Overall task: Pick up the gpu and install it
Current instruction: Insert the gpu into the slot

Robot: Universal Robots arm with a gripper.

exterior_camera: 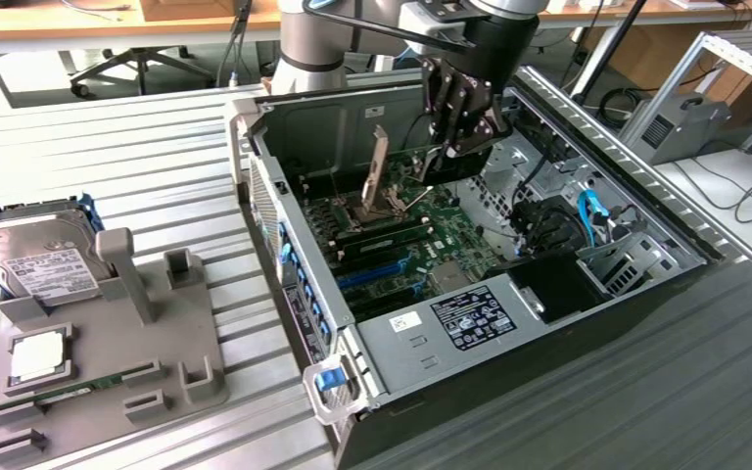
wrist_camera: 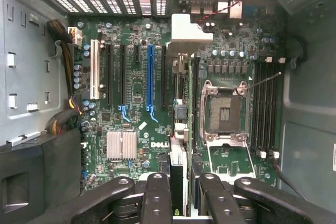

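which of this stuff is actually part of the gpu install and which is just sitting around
In the job: gpu, edge-on in the end effector; open computer case; motherboard with its expansion slots.
Lying about: hard drive, RAM stick and square silver chip, all on the grey holder tray beside the case.

The gpu (wrist_camera: 177,153) is showing as a thin card, seen from its edge. It is looking dark and narrow, with a silver metal piece sitting at its far end. It is standing up on its edge, not lying flat. The gripper (wrist_camera: 181,192) is holding it between its fingers, one on each side. In the exterior view the gpu (exterior_camera: 462,159) is hanging as a dark shape inside the open computer case (exterior_camera: 415,343), above the green board, toward the back of the case.
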